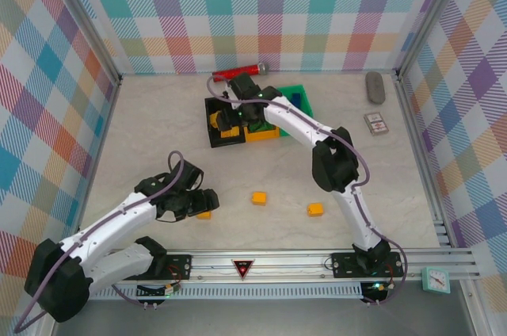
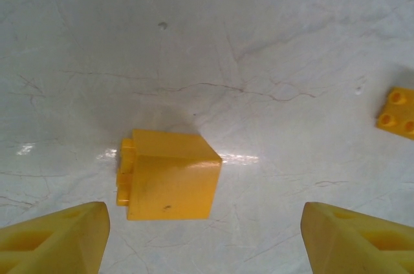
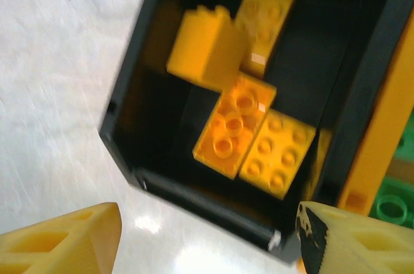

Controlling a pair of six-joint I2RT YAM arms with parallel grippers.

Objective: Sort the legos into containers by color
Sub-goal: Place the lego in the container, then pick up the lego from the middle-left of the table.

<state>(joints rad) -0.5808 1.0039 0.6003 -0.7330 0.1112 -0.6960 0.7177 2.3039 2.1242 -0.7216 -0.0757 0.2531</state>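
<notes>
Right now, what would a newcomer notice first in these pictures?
The black bin at the far middle of the table stands out, with yellow bricks piled inside and the right gripper open above it. Near the front left, the left gripper hangs open over one yellow brick lying on its side on the table. Loud plaid walls surround everything.

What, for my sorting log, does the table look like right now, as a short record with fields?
left gripper: jaws open, above the near brick, not touching it
near brick: yellow, on the table, studs facing sideways
right gripper: jaws open, over the black bin
binned bricks: at least four, yellow-orange, inside the black bin
also loose on the table: middle brick, right brick, both yellow
</notes>
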